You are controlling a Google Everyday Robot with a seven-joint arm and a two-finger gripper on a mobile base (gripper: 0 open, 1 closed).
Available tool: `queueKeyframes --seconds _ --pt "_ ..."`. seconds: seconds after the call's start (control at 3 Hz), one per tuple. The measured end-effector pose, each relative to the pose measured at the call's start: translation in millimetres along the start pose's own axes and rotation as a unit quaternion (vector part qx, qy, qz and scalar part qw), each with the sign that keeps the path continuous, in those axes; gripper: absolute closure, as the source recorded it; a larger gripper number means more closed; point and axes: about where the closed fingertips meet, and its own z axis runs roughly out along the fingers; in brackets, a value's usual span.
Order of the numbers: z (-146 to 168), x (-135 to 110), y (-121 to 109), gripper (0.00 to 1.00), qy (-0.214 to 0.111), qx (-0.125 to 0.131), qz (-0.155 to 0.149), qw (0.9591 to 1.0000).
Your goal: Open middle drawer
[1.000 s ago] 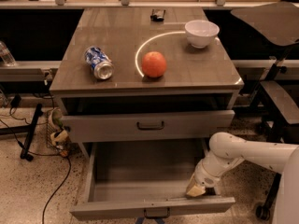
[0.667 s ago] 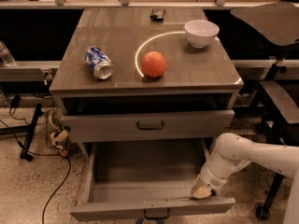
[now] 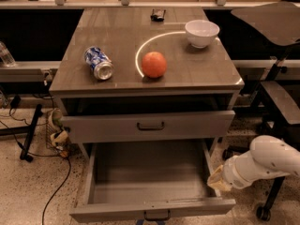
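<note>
Low in the middle of the frame: the middle drawer [image 3: 145, 172], pulled far out. Grey all over, deep and bare inside, with a flat front and a small dark bar handle. Just past its right wall, outside it, the end effector [image 3: 216, 179] on a white arm [image 3: 262, 163]. Shut; cannot tell if holding anything. Right above, a bigger grey drawer [image 3: 187, 125], out a little. Up on the table [image 3: 117, 36]: a blue can [image 3: 99, 63] lying down, an orange [image 3: 154, 64], a white bowl [image 3: 201, 33].
</note>
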Motion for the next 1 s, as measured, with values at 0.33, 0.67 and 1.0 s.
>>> queueKeyframes --seconds 0.33,0.67,1.0 --pt "-74.1 -15.5 -17.4 1.0 -0.031 0.109 -0.019 0.9934" --pt "-123.0 -29.1 -23.2 1.0 -0.05 0.173 -0.038 0.983" --pt "-125.8 -26.8 -22.1 1.0 -0.05 0.176 -0.037 0.9824"
